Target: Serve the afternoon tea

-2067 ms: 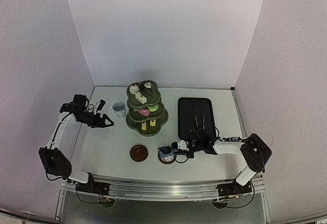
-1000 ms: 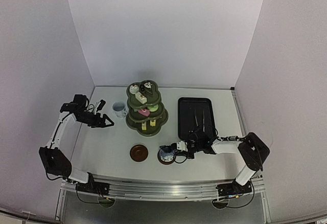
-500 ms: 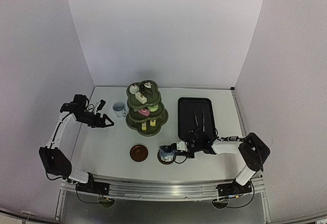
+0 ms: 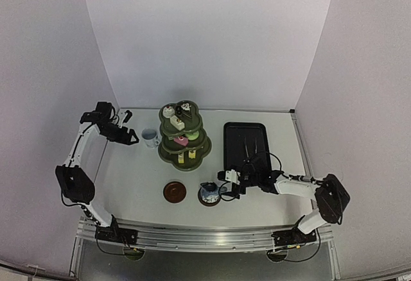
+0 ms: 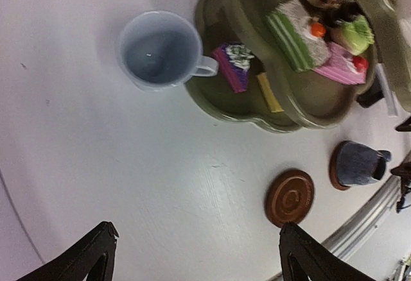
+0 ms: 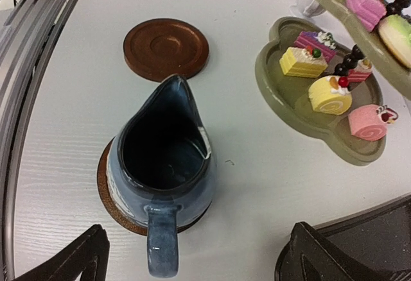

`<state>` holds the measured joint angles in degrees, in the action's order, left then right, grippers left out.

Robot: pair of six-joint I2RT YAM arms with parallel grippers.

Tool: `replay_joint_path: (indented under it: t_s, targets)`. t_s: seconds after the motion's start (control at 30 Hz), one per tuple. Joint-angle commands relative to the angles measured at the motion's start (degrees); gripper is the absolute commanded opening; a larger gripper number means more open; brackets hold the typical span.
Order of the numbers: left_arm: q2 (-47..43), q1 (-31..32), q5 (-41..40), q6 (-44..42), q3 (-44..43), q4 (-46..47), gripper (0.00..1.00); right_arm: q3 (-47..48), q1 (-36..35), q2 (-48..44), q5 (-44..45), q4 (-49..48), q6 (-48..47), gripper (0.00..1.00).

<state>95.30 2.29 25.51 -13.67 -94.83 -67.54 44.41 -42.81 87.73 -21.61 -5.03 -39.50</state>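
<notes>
The dark green three-tier stand [image 4: 184,136] with small cakes [image 6: 331,95] stands mid-table. A small blue jug [image 6: 164,165] sits upright on a brown coaster [image 6: 109,194], its handle pointing at my right gripper [image 6: 198,246]. That gripper is open, just behind the handle and not touching it. A second brown coaster [image 4: 174,192] lies bare to the left of it. The white cup [image 5: 158,50] stands on the table against the stand's left side. My left gripper [image 5: 199,258] hangs open above the table to the left of the white cup, with nothing between its fingers.
A black rectangular tray [image 4: 246,146] with metal tongs [image 4: 250,145] lies right of the stand, and its edge [image 6: 385,223] is close to my right fingers. White walls close in the table on three sides.
My right gripper has opened, let go of the blue jug on its coaster and drawn back a little to the right. The left arm has swung toward the back, nearer the white cup.
</notes>
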Motion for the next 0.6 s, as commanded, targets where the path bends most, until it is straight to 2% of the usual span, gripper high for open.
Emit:
replay_joint_path:
  t_s: [0.0, 0.13, 0.3, 0.57]
  targets:
    - [12.39, -0.22, -12.84, -3.11, -14.09, -0.41, 0.88, 0.11, -0.26, -6.18, 2.27, 3.96, 4.03, 0.96]
    - [22.24, 0.12, -13.44, -5.22, -24.91, -1.01, 0.88, 1.73, -0.27, -10.49, 4.62, 9.46, 8.49, 0.96]
    - [31.03, 1.67, -14.11, -10.48, -33.65, -2.2, 0.85, 2.97, -0.26, -15.09, 8.41, 12.19, 17.36, 0.96]
    - [38.17, 4.3, -15.89, -12.3, -38.43, 1.25, 0.79, 2.74, -0.26, -19.77, 10.92, 12.32, 24.35, 0.96]
